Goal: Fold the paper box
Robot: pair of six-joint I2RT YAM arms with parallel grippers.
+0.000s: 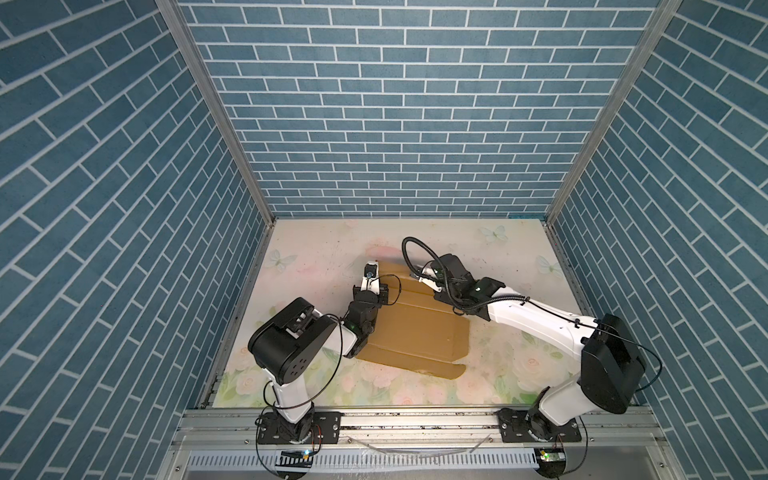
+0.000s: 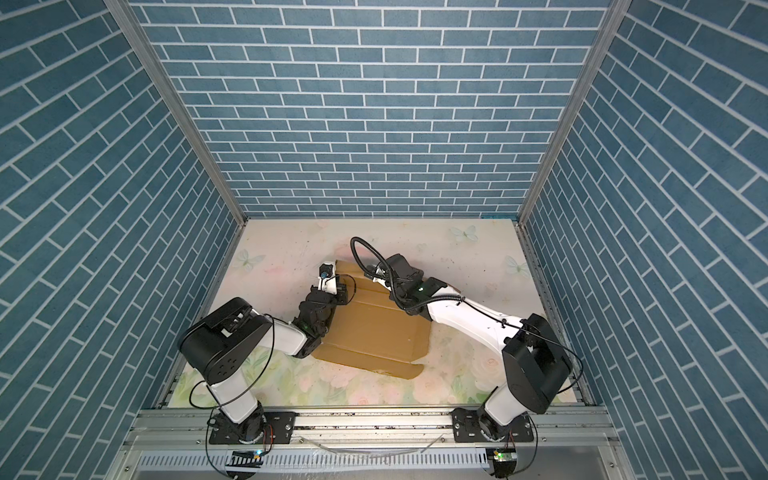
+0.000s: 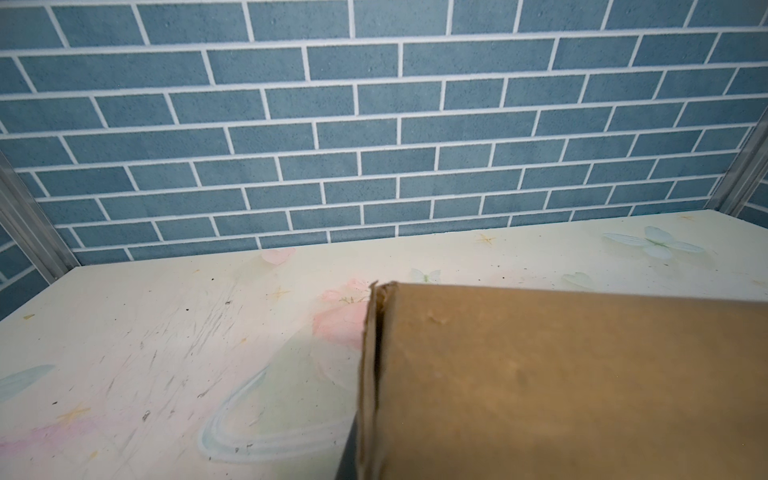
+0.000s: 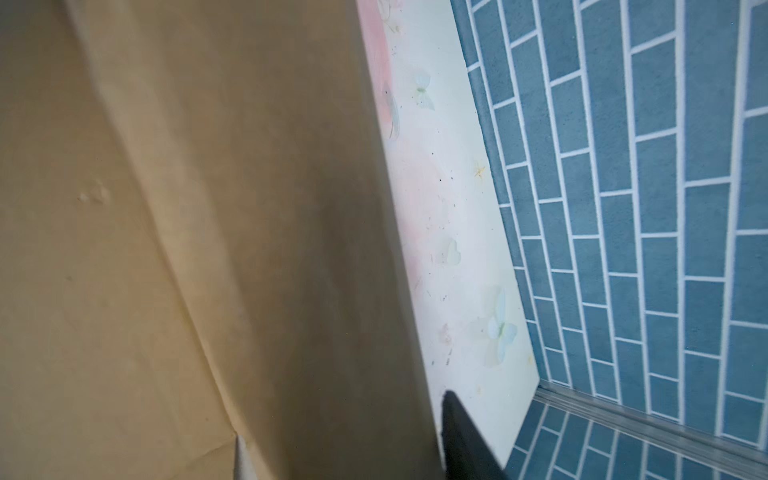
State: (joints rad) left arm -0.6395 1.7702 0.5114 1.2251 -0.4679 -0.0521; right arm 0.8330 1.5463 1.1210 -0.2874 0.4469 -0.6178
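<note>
Room on my left comes first: a bare strip of floral tabletop (image 1: 316, 249) runs between the blue brick-pattern left wall (image 1: 124, 208) and my left gripper (image 1: 385, 287), widening toward the back wall (image 1: 407, 124). That gripper's fingers are pressed together, pinching the upright cardboard at the far-left corner of the paper box (image 1: 415, 328). In the left wrist view its doubled edge (image 3: 368, 374) rises just beside bare table.

The box lies mid-table, skewed and part-folded. Its creased panels slope up toward the back, and a rounded tab (image 1: 451, 370) lies flat on the table near the front rail (image 1: 415, 419). Its right side stands well apart from the right wall (image 1: 665, 249), with open table between.

My right gripper (image 1: 415, 277) reaches across to the box's far edge. In the right wrist view one dark finger (image 4: 461, 444) sits outside the raised panel (image 4: 249, 249), close against it. Whether those fingers grip the cardboard or only straddle it, I cannot tell.
</note>
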